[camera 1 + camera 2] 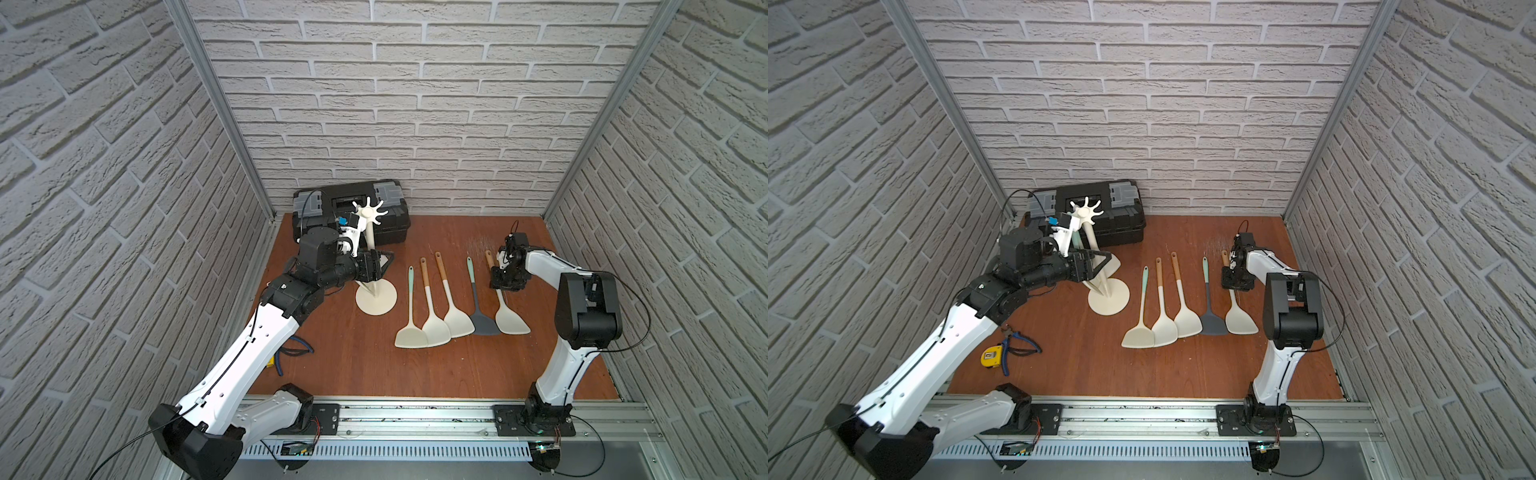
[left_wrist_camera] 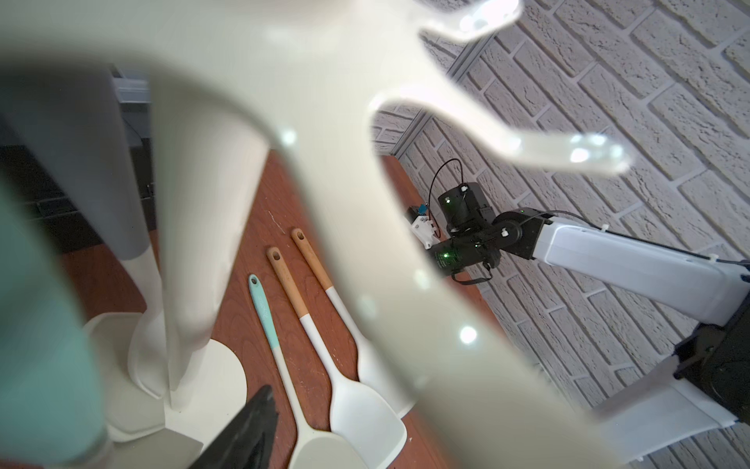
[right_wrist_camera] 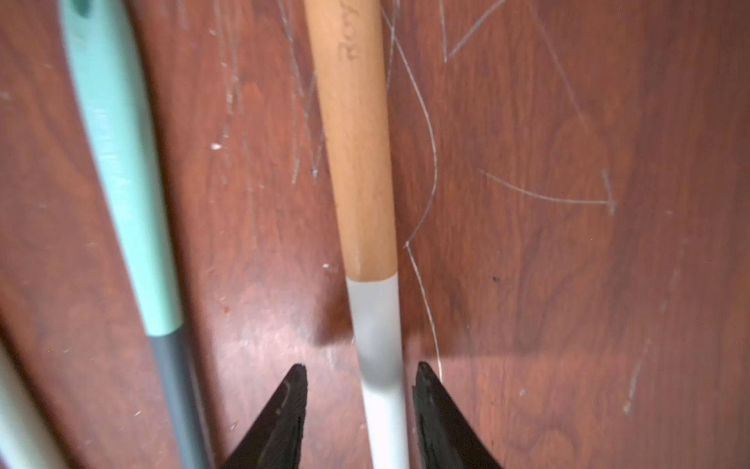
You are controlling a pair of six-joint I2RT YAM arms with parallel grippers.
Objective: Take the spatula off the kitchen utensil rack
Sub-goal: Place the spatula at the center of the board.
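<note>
On the cream-white kitchen utensil rack (image 1: 1108,297), a teal-handled spatula (image 2: 40,325) hangs upright, just beside my left gripper (image 1: 1105,262), whose grip I cannot tell. My right gripper (image 3: 361,367), well apart, stands open astride a wood-handled spatula (image 3: 353,162) lying on the table (image 3: 568,284).

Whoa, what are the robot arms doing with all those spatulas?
They are unloading the kitchen utensil rack. Five spatulas lie in a row on the table. The right tool is open astride the wood-handled spatula at the row's end, not gripping it. The left tool is at the rack's pole, where more hang.
</note>
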